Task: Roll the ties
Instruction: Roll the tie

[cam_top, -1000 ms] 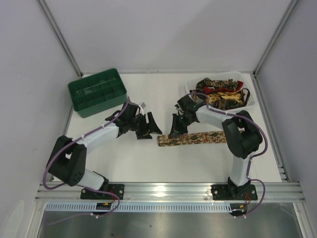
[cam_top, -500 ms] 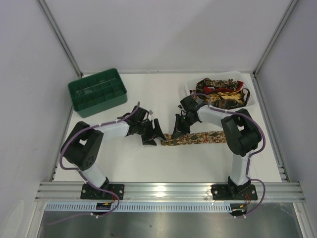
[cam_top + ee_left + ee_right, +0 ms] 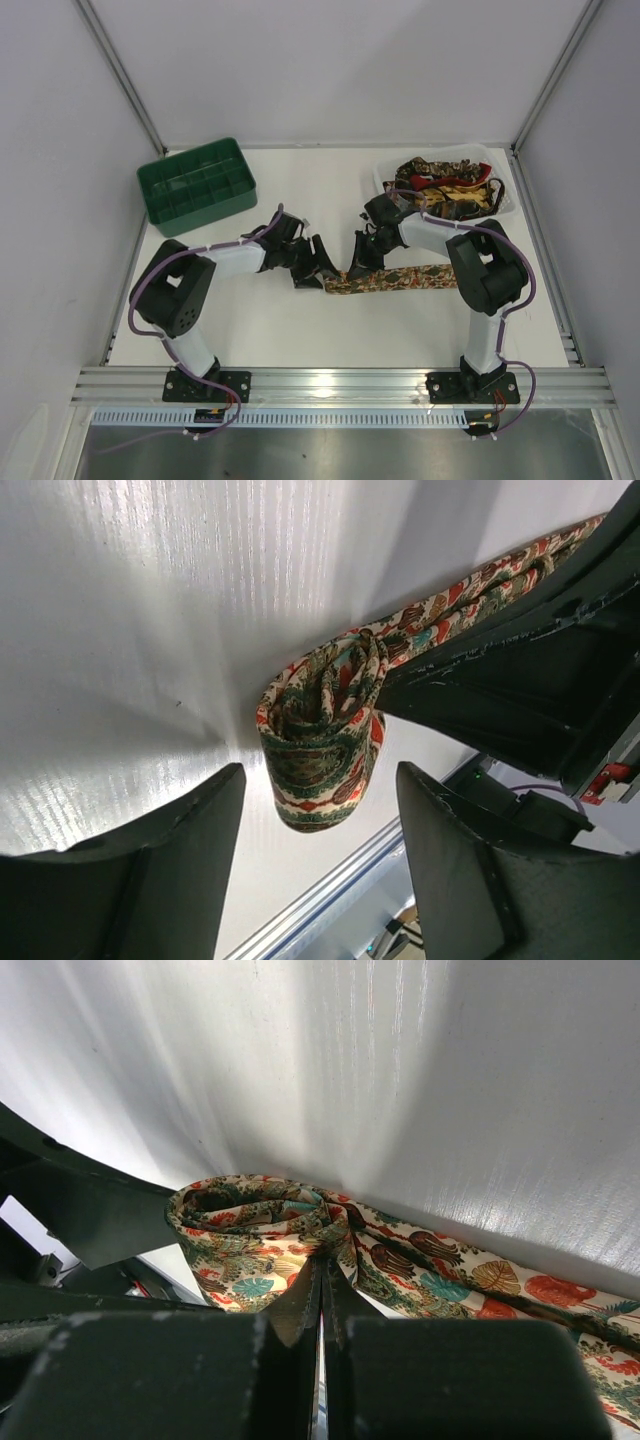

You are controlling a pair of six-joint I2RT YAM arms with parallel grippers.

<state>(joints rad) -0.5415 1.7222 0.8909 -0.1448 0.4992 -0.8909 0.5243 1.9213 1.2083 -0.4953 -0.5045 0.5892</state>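
One tie [image 3: 400,278] in a floral print lies flat across the table's middle, its left end curled into a small roll [image 3: 338,284]. My right gripper [image 3: 362,256] is shut, pinching the fabric at the roll; in the right wrist view the closed fingertips [image 3: 322,1265] bite into the curled tie [image 3: 250,1225]. My left gripper [image 3: 318,262] is open just left of the roll. In the left wrist view the roll [image 3: 322,730] sits between the spread fingers [image 3: 150,870], apart from both. Several more ties [image 3: 445,188] lie piled in the tray.
A white plastic tray [image 3: 380,178] stands at the back right. A green compartmented crate [image 3: 195,185] stands at the back left. The right gripper's dark body [image 3: 520,690] fills the right side of the left wrist view, close to the left fingers.
My left arm has swung right, bringing its open gripper up to the tie's rolled end. The right gripper has stayed shut on the tie, and the roll has shifted slightly right.
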